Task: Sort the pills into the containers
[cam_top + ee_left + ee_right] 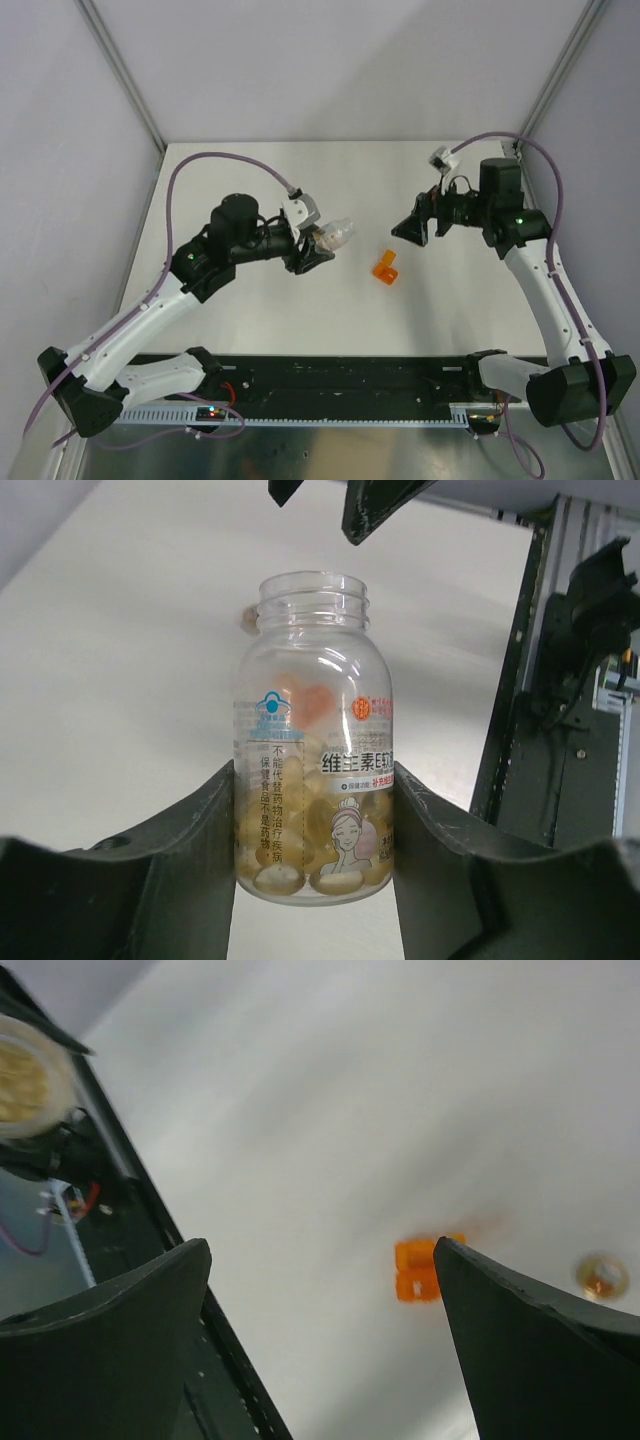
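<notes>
Fingers (pixel 200 840) of the left gripper (pixel 312 775) pinch the clear bottle (pixel 313 730) across its lower body, one pad on each side of the label. Its uncapped mouth points away from the wrist. The pills (pixel 290 830), pale yellow softgels, lie heaped at the gripped end.

I judge the bottle light, with thin, smooth plastic walls. It would be slippery under hard pads and would likely flex if squeezed hard. A hold across the widest part, as now, looks safest; a hold at the narrower neck would crowd the mouth. The pills look smooth and rounded, so they should roll and come out several at once when the mouth tips down.

From above, the bottle is near the orange box (pixel 385 267), on its left-arm side and not over it. The box's two cells look small beside the bottle's mouth, and the box seems light enough to skid if bumped.

The right gripper (pixel 411 229) hovers near the box on the opposite side, fingers spread wide with nothing between them. A small round tan thing (pixel 602 1276), perhaps a cap, lies close to the box.

Bare table (pixel 300 180) surrounds the box on every side. The dark rail (pixel 350 375) runs well apart from the box, at the near edge.
</notes>
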